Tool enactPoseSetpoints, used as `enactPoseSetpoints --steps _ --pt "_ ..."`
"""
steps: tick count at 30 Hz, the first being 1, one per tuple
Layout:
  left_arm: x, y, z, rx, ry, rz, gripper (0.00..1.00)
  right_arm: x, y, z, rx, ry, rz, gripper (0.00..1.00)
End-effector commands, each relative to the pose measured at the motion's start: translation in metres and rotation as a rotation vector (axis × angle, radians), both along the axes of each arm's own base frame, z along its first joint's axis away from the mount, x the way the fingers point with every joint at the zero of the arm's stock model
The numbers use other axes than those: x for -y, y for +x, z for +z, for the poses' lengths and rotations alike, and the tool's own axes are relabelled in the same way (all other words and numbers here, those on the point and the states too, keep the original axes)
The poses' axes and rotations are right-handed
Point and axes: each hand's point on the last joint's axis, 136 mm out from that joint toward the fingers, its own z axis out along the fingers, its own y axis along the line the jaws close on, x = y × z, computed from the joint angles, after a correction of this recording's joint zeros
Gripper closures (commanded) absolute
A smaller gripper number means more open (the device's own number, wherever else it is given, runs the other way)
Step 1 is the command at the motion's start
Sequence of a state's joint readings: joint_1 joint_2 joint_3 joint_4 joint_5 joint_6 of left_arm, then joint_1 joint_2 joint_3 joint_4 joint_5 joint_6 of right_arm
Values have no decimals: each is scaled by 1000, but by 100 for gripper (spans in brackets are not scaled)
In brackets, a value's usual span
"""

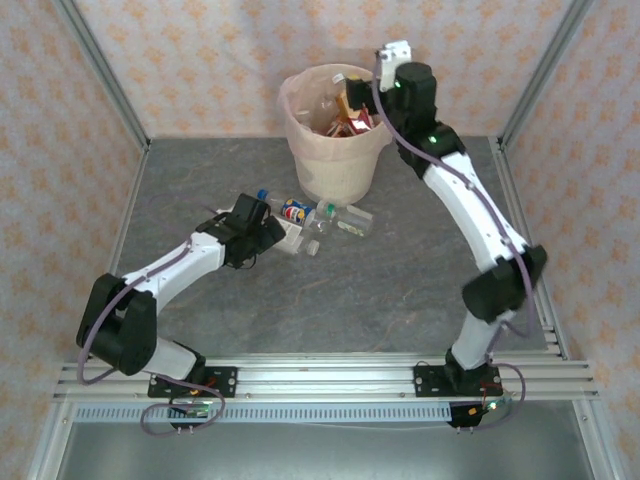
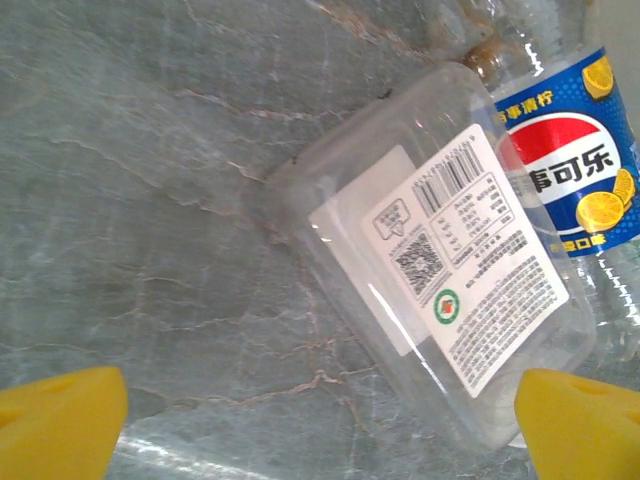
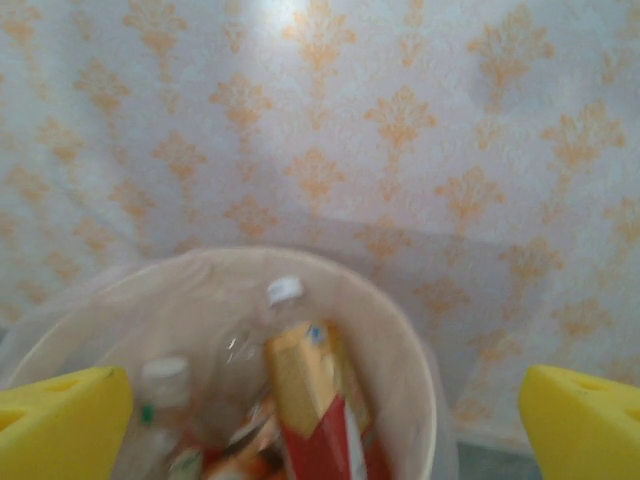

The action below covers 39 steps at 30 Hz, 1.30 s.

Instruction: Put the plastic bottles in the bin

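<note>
**A:** Where are the plastic bottles [image 1: 322,217] now?

**B:** A good heap already lies in the bin [image 1: 335,165], which stands at the back of the tabletop [image 1: 400,290] with its thin bag folded over the rim. A few more lie on their sides just in front of it, touching one another. One is a clear bottle [image 2: 430,290] with a white label, and a blue-labelled bottle [image 2: 570,190] lies hard against it.

**A:** And the claws?

**B:** The left claw [image 2: 320,425] sits low over the clear bottle, fingers spread wide and pinching nothing. The bottle lies slantwise across the gap. The right claw [image 3: 322,425] hangs above the bin's mouth, also spread and empty.

**A:** What could go wrong?

**B:** The clear bottle looks slick and flat-sided, and it lies skewed to the fingers. I'd judge a closing claw may catch a corner and squirt it out sideways. The blue-labelled one touches it, so a nudge could set that one rolling. The loose bag could also snag a finger.

**A:** And the surroundings?

**B:** The tabletop is smooth, grey and marbled, so round bottles will roll on it. The walls [image 1: 200,60] are papered with an orange motif, with metal posts [image 1: 102,70] at the corners. A rail [image 1: 320,375] along the near edge carries the arm bases.
</note>
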State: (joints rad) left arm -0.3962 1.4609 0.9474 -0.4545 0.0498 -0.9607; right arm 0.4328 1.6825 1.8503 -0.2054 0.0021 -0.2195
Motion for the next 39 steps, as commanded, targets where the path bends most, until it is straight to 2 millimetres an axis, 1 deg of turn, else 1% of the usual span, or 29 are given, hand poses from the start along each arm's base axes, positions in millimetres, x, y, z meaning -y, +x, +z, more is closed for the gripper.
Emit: enactPoseSetpoints --steps 1,3,5,8,10,13,15,16,20,28,32,39 --pt "11 18 6 33 -55 53 0 -3 -47 27 113 234 118 1" --pt "13 25 5 33 -72 85 0 4 -66 14 125 320 125 1" --pt "16 32 3 26 -87 122 0 12 -80 -6 97 370 120 1" --pt "22 45 3 21 -101 154 0 24 -91 -39 24 377 65 1" --pt "20 48 -1 -3 -72 184 0 30 -95 -54 -17 363 36 1" --pt "16 50 -14 -51 -33 233 0 37 -102 -71 -71 315 9 1" --pt "18 54 -21 -65 -42 260 0 41 -103 -83 -98 281 -11 1" --pt "19 56 -26 -76 -46 269 0 46 -109 -76 -78 278 -18 1" --pt "21 57 -43 -139 -20 279 0 52 -114 -77 -67 259 -39 1" --pt "11 39 -65 -203 45 257 0 52 -111 -87 -88 237 -49 1" --pt "1 27 -70 -225 102 225 0 50 -108 -89 -95 242 -43 1" --pt "-26 8 -61 -260 281 117 0 48 -105 -95 -110 243 -50 1"
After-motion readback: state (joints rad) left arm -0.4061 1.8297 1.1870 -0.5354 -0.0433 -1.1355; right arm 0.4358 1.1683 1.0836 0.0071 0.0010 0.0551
